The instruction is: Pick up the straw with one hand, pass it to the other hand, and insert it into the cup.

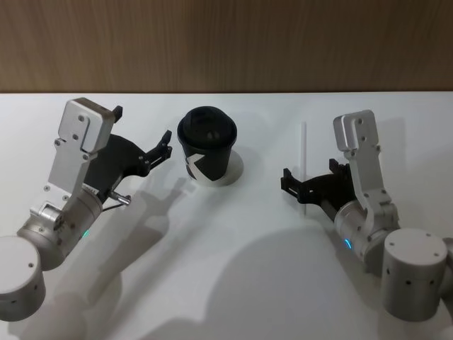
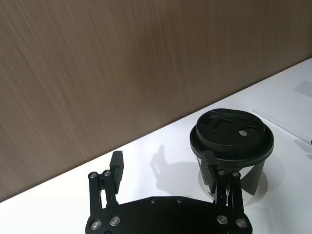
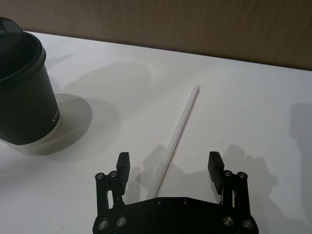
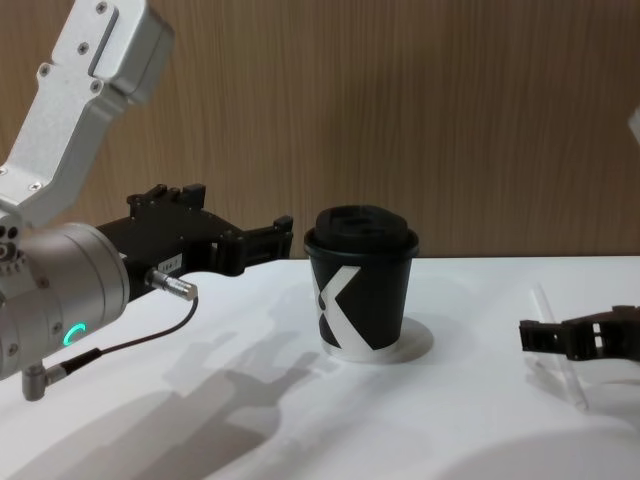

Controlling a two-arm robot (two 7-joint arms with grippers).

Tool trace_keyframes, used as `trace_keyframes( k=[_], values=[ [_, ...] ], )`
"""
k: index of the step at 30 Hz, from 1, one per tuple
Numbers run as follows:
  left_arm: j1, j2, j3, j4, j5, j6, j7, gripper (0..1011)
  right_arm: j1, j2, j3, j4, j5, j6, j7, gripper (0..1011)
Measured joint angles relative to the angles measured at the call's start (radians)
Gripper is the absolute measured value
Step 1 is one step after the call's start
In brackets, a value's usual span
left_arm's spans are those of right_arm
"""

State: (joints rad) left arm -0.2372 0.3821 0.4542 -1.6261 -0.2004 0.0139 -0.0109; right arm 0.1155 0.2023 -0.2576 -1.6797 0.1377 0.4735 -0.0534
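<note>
The white straw point(image 1: 304, 159) lies flat on the white table point(image 1: 233, 269), right of the cup point(image 1: 207, 145). My right gripper point(image 1: 308, 172) hovers low over the straw's near end, open. In the right wrist view the straw point(image 3: 178, 136) runs between the two spread fingers point(image 3: 123, 163) of the right gripper point(image 3: 168, 163) without touching them. The black lidded cup point(image 4: 362, 280) with a white K mark stands upright. My left gripper point(image 1: 141, 127) is open and empty just left of the cup, and one finger point(image 2: 209, 165) sits close to the cup point(image 2: 231, 141).
A wood-panelled wall point(image 1: 226, 42) runs along the table's far edge. The near half of the table is bare white surface crossed by the arms' shadows. The left wrist carries a cable plug point(image 4: 170, 287) and a green light ring point(image 4: 68, 335).
</note>
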Motion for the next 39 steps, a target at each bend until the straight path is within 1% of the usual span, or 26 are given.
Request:
trace_keyframes(
  k=[17,18,19,20,22,23,26,28,29,30,31,32,34,35,38,39],
  values=[
    [0.000,0.000,0.000,0.000,0.000,0.000,0.000,1003,-0.022,-0.012,0.019,-0.006,0.000,0.021,0.001,1001],
    [0.000,0.000,0.000,0.000,0.000,0.000,0.000,1003,-0.022,-0.012,0.020,-0.006,0.000,0.022,0.001,994],
    [0.000,0.000,0.000,0.000,0.000,0.000,0.000,1003,-0.023,-0.013,0.021,-0.006,-0.001,0.023,0.001,966],
    [0.000,0.000,0.000,0.000,0.000,0.000,0.000,1003,-0.023,-0.014,0.021,-0.006,-0.001,0.024,0.002,966],
    [0.000,0.000,0.000,0.000,0.000,0.000,0.000,1003,-0.024,-0.016,0.023,-0.006,-0.001,0.026,0.003,915],
    [0.000,0.000,0.000,0.000,0.000,0.000,0.000,1003,-0.025,-0.018,0.025,-0.006,-0.001,0.027,0.004,867],
    [0.000,0.000,0.000,0.000,0.000,0.000,0.000,1003,-0.026,-0.021,0.028,-0.005,-0.001,0.030,0.006,814],
    [0.000,0.000,0.000,0.000,0.000,0.000,0.000,1003,-0.027,-0.021,0.029,-0.004,-0.001,0.030,0.008,740],
    [0.000,0.000,0.000,0.000,0.000,0.000,0.000,1003,-0.027,-0.022,0.029,-0.004,-0.001,0.031,0.008,730],
    [0.000,0.000,0.000,0.000,0.000,0.000,0.000,1003,-0.028,-0.022,0.029,-0.004,-0.002,0.031,0.009,683],
    [0.000,0.000,0.000,0.000,0.000,0.000,0.000,1003,-0.028,-0.023,0.030,-0.004,-0.002,0.031,0.010,683],
    [0.000,0.000,0.000,0.000,0.000,0.000,0.000,1003,-0.029,-0.023,0.030,-0.003,-0.003,0.031,0.010,623],
    [0.000,0.000,0.000,0.000,0.000,0.000,0.000,1003,-0.029,-0.024,0.030,-0.003,-0.004,0.032,0.012,542],
    [0.000,0.000,0.000,0.000,0.000,0.000,0.000,1003,-0.029,-0.024,0.030,-0.002,-0.004,0.033,0.013,531],
    [0.000,0.000,0.000,0.000,0.000,0.000,0.000,1003,-0.030,-0.025,0.029,-0.002,-0.007,0.035,0.017,420],
    [0.000,0.000,0.000,0.000,0.000,0.000,0.000,1003,-0.030,-0.025,0.029,-0.002,-0.007,0.036,0.018,399]
  ],
)
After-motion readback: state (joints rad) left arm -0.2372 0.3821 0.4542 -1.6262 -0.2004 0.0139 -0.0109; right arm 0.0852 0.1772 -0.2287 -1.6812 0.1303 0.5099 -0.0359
